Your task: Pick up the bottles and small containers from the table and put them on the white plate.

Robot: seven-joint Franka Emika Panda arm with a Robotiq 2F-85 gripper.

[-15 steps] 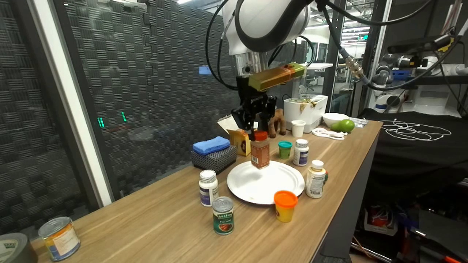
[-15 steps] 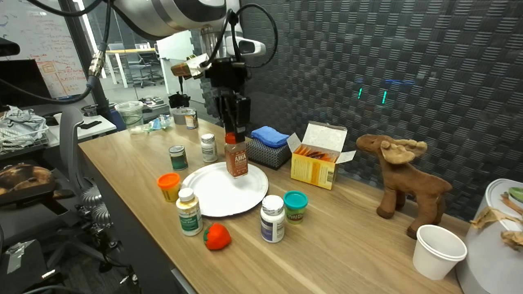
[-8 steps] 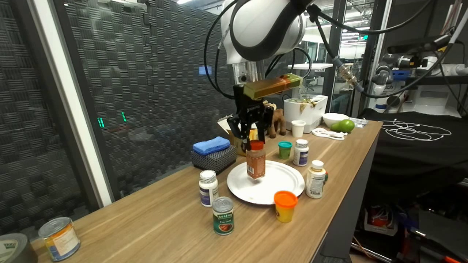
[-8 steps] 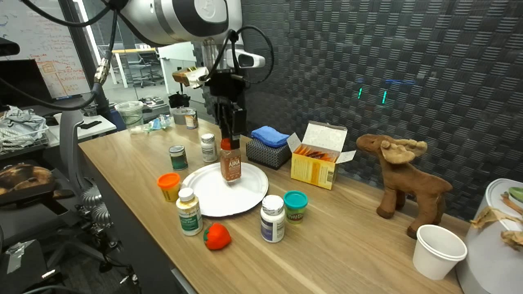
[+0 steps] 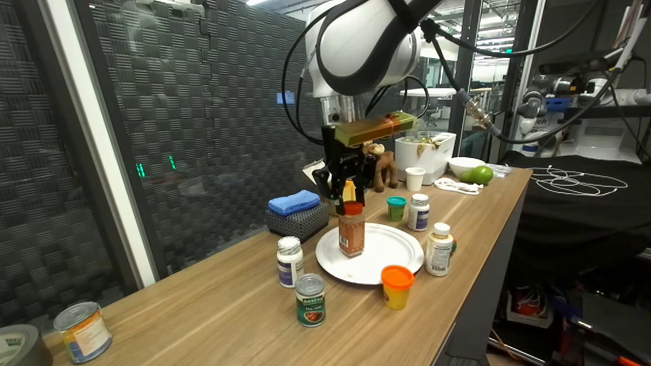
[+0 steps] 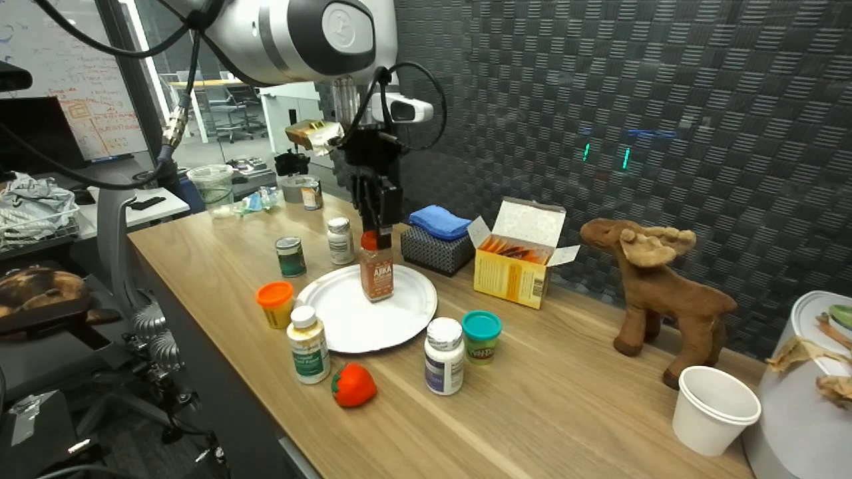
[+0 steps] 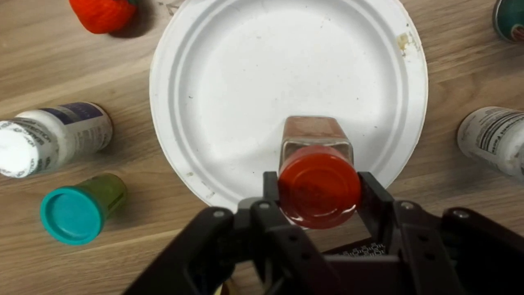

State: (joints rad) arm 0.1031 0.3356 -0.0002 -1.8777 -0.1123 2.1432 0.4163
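Dark textured wall (image 6: 599, 100), scribbled whiteboard (image 6: 80, 76)

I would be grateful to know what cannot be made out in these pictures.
Wrist view: red item, cut off by top edge.
In an exterior view: the same item, mostly hidden by a white bottle.
In an exterior view: tape roll, cut off by left and bottom edges.
Both exterior views: any gap between sauce bottle and plate, too small to tell.

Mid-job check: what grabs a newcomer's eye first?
Likely the red-capped Ajika bottle, held by its cap between the black fingers over the white plate; whether its base touches, I can't tell. Next, the brown plush moose standing between the yellow box and the paper cups. Then the orange-lidded tub beside the plate.
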